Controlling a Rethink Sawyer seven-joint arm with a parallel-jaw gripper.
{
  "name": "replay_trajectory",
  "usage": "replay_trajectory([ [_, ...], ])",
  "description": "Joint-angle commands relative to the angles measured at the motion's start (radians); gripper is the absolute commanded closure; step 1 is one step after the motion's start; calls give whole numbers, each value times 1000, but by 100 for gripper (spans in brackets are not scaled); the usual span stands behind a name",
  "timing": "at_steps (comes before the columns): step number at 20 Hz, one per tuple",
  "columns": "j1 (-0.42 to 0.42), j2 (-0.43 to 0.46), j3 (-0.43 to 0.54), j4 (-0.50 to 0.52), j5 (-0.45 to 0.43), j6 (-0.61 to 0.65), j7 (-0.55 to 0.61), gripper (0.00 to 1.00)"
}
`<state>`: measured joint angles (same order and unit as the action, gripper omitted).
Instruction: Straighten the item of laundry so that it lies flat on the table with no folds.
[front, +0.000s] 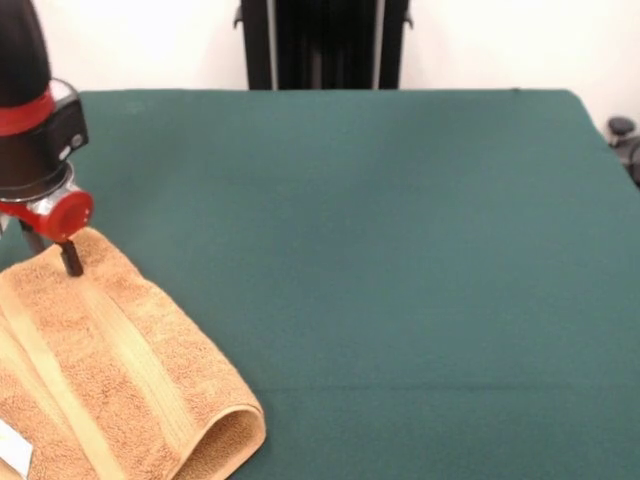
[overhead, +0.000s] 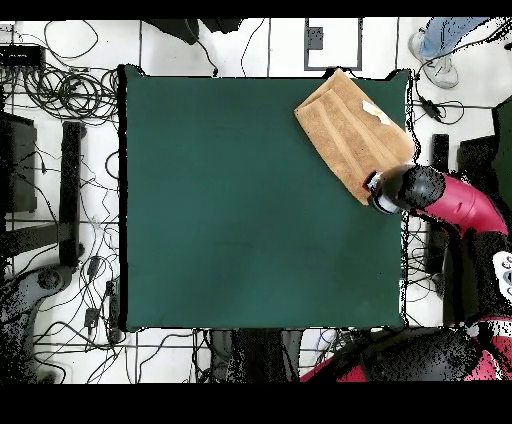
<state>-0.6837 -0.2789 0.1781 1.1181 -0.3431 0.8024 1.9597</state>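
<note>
The tan-orange towel lies folded over on itself at the front view's lower left, with a rounded fold facing the camera and its white tag at the bottom edge. In the overhead view the towel lies slanted at the green table's top right corner. My gripper points down at the towel's far corner, open, with one fingertip touching the cloth. The gripper also shows in the overhead view at the towel's lower right end.
The green table stretches wide to the right of the towel. A black stand stands behind the far edge. A person's shoe shows beyond the table's top right corner, and cables lie on the floor at the left.
</note>
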Motion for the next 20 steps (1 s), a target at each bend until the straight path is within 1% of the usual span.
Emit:
replay_trajectory([
  [1,7,255,108,-26,40,88,-90,0],
  [5,5,278,115,-30,63,72,-102,0],
  [9,2,282,115,-22,81,69,-116,0],
  [14,-1,280,111,-3,113,69,-85,0],
  [17,-21,288,122,45,211,80,35,0],
  [19,-32,302,128,72,307,125,134,0],
  [20,-34,304,130,83,328,119,146,0],
])
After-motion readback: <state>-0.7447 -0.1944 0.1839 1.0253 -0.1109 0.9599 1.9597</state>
